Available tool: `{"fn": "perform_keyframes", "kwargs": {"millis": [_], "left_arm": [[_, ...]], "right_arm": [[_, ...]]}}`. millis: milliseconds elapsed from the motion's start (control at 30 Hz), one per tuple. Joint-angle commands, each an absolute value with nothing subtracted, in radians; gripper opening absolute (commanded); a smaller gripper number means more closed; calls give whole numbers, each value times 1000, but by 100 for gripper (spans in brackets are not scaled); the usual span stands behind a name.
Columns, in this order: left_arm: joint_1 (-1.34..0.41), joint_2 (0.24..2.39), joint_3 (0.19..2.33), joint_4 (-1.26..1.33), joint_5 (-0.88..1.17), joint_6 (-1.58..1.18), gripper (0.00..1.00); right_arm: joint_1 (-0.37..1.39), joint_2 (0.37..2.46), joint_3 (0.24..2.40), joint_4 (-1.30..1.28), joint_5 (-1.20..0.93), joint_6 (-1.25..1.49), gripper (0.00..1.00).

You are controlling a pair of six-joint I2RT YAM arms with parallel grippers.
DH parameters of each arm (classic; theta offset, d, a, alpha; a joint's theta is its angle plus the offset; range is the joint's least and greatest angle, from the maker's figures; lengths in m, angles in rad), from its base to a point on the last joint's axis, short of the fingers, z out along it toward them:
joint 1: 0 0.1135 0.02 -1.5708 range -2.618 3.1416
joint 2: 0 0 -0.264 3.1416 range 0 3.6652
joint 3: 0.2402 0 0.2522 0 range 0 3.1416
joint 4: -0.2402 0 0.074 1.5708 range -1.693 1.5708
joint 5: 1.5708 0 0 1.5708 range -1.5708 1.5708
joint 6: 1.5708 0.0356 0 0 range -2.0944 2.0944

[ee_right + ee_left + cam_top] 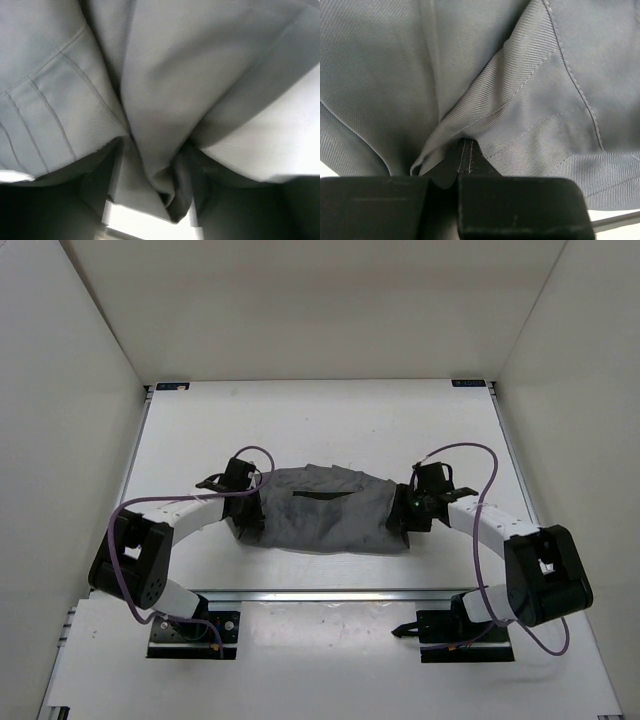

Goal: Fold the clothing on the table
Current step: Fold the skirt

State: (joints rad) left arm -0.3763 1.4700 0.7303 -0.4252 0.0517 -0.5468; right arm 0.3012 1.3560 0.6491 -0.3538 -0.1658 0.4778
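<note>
Table (330, 430): flat white rectangle, metal rail (330, 593) along the near edge. Clothing (325, 510): grey twill, wrinkled, stitched seams, bunched oblong at centre. Left gripper (247, 512) at its 9 o'clock, jaws clamped tight on a fold; right gripper (408, 515) at 3 o'clock, jaws part-open with fabric bunched between.

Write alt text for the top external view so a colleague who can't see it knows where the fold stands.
A dark grey piece of clothing lies bunched across the middle of a white table, with the left gripper at its left end and the right gripper at its right end. Both arms curve in from the near edge, and white walls enclose the table.
</note>
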Motion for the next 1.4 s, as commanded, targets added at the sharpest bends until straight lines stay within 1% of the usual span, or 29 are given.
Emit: {"fn": "perform_keyframes", "kwargs": {"millis": [0, 33, 67, 100, 133, 167, 200, 233, 433, 600, 667, 867, 933, 1133, 1367], "left_arm": [[-364, 1491, 755, -436, 21, -545, 0], [-362, 1499, 755, -430, 20, -538, 0], [-368, 1511, 758, -423, 28, -546, 0], [-374, 1523, 764, -420, 22, -548, 0], [-379, 1543, 767, -419, 23, -548, 0], [-385, 1552, 776, -416, 23, -552, 0], [-400, 1572, 782, -416, 32, -555, 0], [-409, 1588, 787, -410, 34, -557, 0], [-462, 1669, 810, -367, 110, -584, 0], [-537, 1749, 896, -351, 161, -604, 0], [-574, 1784, 934, -345, 201, -629, 0], [-612, 1876, 1025, -276, 328, -725, 0], [-620, 1894, 1032, -238, 360, -756, 0], [-591, 1922, 1011, -135, 408, -845, 0], [-539, 1905, 927, -49, 457, -888, 0]], "right_arm": [[282, 1414, 620, -327, -159, 477, 45], [266, 1416, 624, -328, -169, 479, 31], [258, 1417, 633, -325, -164, 479, 26], [255, 1427, 644, -328, -167, 466, 18], [252, 1434, 646, -336, -164, 462, 14], [247, 1437, 670, -342, -161, 447, 6], [245, 1439, 692, -353, -157, 433, 2], [241, 1446, 699, -366, -152, 430, 0], [206, 1410, 876, -434, -147, 376, 0], [172, 1407, 1107, -511, -221, 316, 0], [193, 1399, 1169, -502, -288, 287, 0], [366, 1454, 1339, -462, -382, 325, 0], [451, 1483, 1354, -446, -379, 336, 0], [577, 1595, 1355, -414, -399, 374, 0], [656, 1638, 1322, -351, -478, 436, 0]]}}
